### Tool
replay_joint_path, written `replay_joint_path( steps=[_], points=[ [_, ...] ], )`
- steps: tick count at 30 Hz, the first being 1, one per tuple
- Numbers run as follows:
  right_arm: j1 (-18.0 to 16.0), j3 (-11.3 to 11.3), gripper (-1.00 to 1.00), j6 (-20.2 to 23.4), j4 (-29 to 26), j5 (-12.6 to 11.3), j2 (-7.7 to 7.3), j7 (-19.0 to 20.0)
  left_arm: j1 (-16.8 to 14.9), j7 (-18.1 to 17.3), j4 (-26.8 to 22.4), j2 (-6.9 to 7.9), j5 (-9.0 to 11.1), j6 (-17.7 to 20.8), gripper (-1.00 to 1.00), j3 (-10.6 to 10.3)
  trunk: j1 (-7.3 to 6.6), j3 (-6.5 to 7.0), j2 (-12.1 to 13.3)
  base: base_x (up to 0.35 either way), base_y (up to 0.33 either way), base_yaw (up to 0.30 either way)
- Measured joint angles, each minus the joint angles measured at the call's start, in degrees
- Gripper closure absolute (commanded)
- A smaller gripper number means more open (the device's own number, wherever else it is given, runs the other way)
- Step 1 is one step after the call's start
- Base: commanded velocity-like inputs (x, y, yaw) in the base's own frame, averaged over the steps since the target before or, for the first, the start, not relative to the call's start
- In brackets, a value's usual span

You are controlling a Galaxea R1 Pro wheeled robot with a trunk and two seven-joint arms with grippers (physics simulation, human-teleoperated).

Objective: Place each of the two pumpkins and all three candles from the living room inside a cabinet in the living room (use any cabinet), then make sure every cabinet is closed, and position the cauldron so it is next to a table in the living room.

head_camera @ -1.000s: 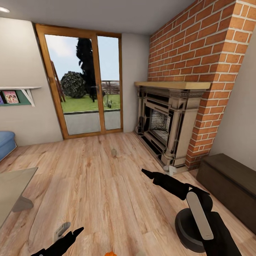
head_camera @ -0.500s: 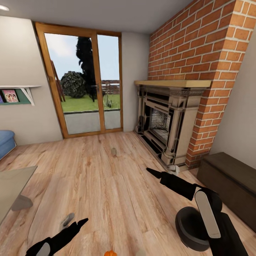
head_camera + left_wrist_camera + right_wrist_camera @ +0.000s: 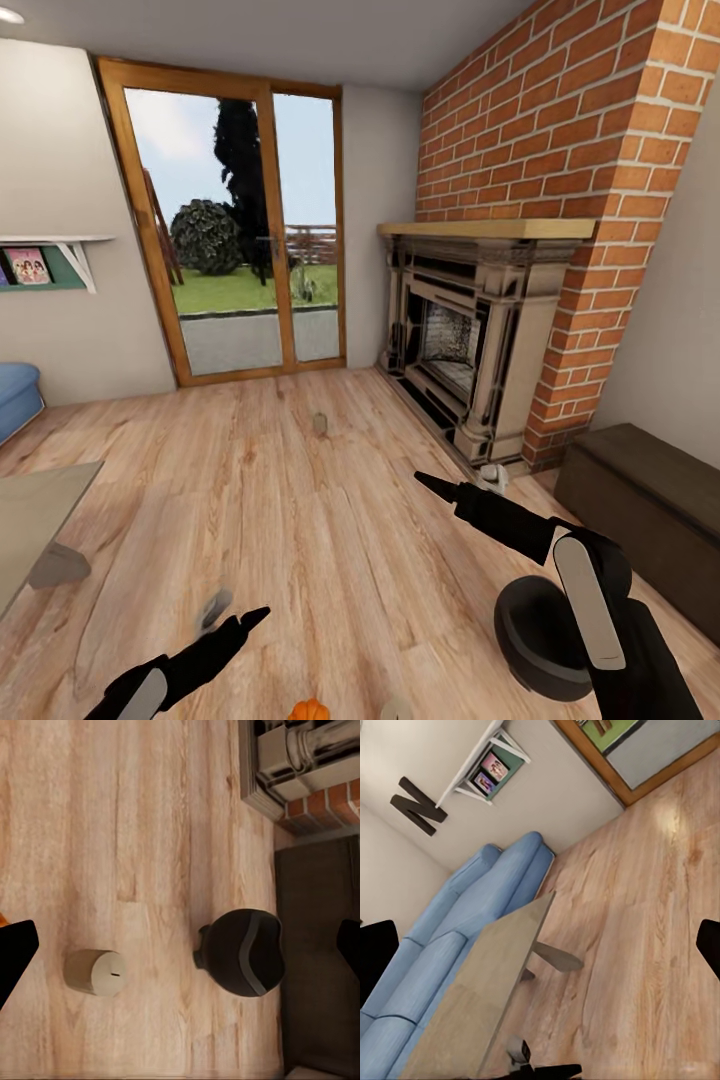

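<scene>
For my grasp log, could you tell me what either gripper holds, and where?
Nothing: the left gripper and right gripper are both open and empty.

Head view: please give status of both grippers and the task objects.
Left gripper, right gripper: jaws open, empty. Round matte black cauldron on floor beside long dark brown cabinet. Small greyish-tan candle on open floor; orange pumpkin at near edge.

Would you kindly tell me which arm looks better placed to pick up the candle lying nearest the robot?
Probably the left: its end effector hovers open well above and to one side of that candle, while the right end effector reaches towards the fireplace.
</scene>
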Motion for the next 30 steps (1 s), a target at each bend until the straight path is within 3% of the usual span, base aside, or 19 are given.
replay_joint_path(
  steps=[30],
  points=[
    [0.00,-0.07,-1.00,0.25,0.18,0.16,-0.09,-0.50,-0.02,-0.11,1.56,-0.74,-0.35,-2.51,-1.00,-0.16,6.59,-5.39,-12.04,0.000,0.000,0.000]
  ],
)
